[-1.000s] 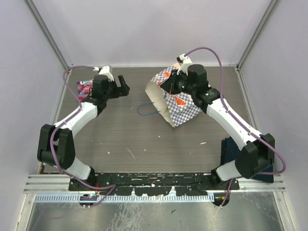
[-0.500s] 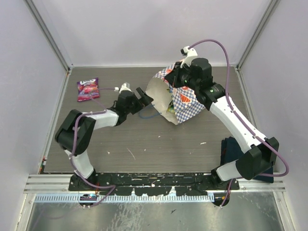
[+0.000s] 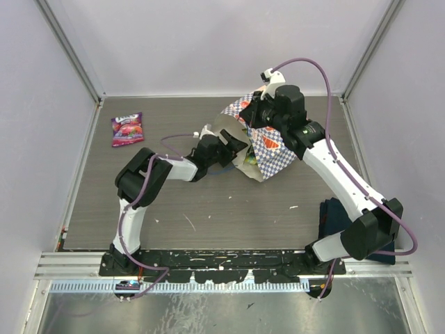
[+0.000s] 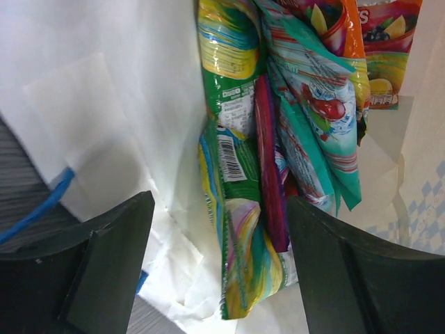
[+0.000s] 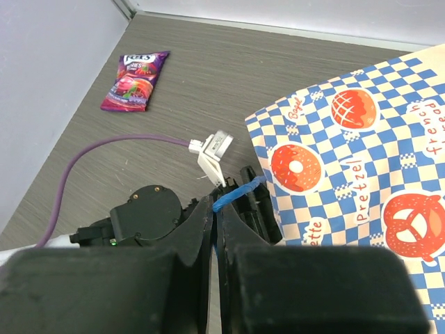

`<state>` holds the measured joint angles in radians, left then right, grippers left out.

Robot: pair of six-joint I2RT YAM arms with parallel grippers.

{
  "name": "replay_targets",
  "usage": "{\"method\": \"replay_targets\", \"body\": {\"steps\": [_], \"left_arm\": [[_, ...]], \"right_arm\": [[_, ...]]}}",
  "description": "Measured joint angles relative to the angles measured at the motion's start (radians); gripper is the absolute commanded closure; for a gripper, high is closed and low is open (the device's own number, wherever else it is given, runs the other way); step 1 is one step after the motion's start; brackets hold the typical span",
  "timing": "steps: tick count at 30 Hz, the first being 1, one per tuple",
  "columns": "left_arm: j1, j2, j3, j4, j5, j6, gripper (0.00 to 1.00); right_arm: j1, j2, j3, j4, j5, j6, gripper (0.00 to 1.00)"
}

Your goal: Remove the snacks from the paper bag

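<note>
While the overhead view gives only the layout, the wrist views fill in the detail. From above, the tan paper bag with blue-and-white checks (image 3: 274, 156) lies on its side at about one o'clock on the dark wood-grain surface (image 3: 208, 202), with its mouth turned towards nine o'clock. A lone flat purple candy packet (image 3: 127, 129) lies at ten o'clock, well apart from the bag. A dark blue cloth (image 3: 328, 219) sits at four o'clock by the right arm's base.

The left wrist camera sees best inside the bag, where glossy packets stand bunched on edge against the white inner wall. They are a green packet (image 4: 233, 181) with a barcode, a thin purple packet (image 4: 268, 167) seen edge-on, a teal packet (image 4: 313, 139) printed with red fruit, and an orange packet (image 4: 379, 49) at one o'clock. The orange one shows only a final "S" of its logo, and the green packet's small print is too fine to read.

The right wrist camera best shows the bag's outer print, which reads "Bagel", "Pretzel" and part of "French" among orange pastry pictures. The lone packet's white logo is too small to read.

The left tool (image 4: 221, 209) is spread wide at the bag's mouth. The bunch's lower end lies between its black fingers, and neither finger visibly touches it. The right tool (image 5: 219, 205) is pressed together, pinching the bag's thin blue cord handle (image 5: 238, 190).
</note>
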<state>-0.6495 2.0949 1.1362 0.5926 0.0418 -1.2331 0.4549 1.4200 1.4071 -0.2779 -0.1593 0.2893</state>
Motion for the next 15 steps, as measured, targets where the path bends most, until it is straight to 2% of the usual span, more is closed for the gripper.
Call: {"method": "replay_targets", "body": {"steps": [7, 11, 15], "left_arm": [[-0.027, 0.042, 0.041, 0.022, 0.006, -0.029, 0.31], [-0.035, 0.043, 0.040, 0.039, 0.016, -0.055, 0.31], [-0.038, 0.043, 0.008, 0.080, 0.039, -0.100, 0.37]], "right_arm": [[0.000, 0.000, -0.020, 0.000, 0.000, 0.000, 0.99], [0.000, 0.000, -0.024, 0.001, 0.001, 0.000, 0.99], [0.000, 0.000, -0.027, 0.001, 0.001, 0.000, 0.99]]}}
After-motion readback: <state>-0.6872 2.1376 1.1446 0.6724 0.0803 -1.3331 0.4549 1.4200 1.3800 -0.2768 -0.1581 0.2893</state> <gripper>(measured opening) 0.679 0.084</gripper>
